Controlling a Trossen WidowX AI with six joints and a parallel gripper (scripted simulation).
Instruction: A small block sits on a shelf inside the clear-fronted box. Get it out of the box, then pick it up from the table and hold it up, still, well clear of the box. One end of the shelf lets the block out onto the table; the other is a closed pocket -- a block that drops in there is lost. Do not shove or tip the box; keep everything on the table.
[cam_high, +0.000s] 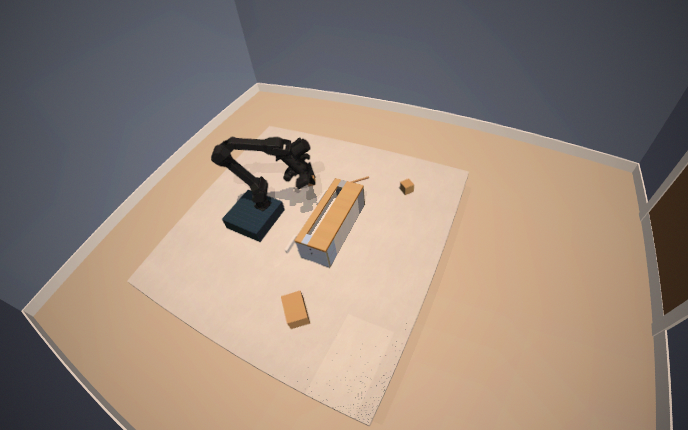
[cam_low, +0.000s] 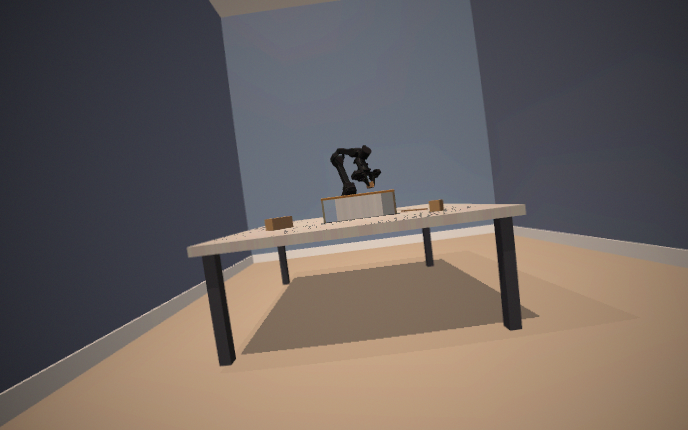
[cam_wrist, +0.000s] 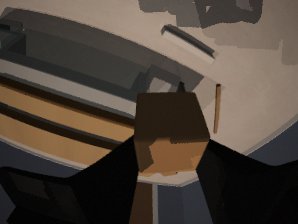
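As I look across the table (cam_high: 202, 263) (cam_low: 355, 235) (cam_wrist: 255, 95) from left to right in the top view, I first meet the dark base (cam_high: 234, 221), with my black arm (cam_high: 248, 144) (cam_low: 341, 169) rising from it and bending over toward the box. Further along, down in the lower part of that view, a wooden brick (cam_high: 294, 308) (cam_low: 279, 223) lies on the table, well apart from everything else. A thin pale stick (cam_high: 290, 245) lies just beside the lower-left end of the box. Higher up, my gripper (cam_high: 311, 181) (cam_low: 370, 183) (cam_wrist: 165, 140) points downward, tilted, its fingers clenched on the small block (cam_high: 313, 178) (cam_low: 370, 185) (cam_wrist: 171, 117). I have that block out of the box and up in the air; the wrist view shows it squarely between the two fingers, and in the exterior view it appears above the top line of the box. Next comes the box (cam_high: 346, 212) (cam_low: 358, 194) (cam_wrist: 90, 107) itself, standing upright on the table, with a long slot in its wooden top. A thin wooden stick (cam_high: 361, 178) (cam_low: 414, 209) (cam_wrist: 217, 108) lies near its far end, and furthest right a wooden cube (cam_high: 406, 186) (cam_low: 435, 205) sits on the table, apart from the box.
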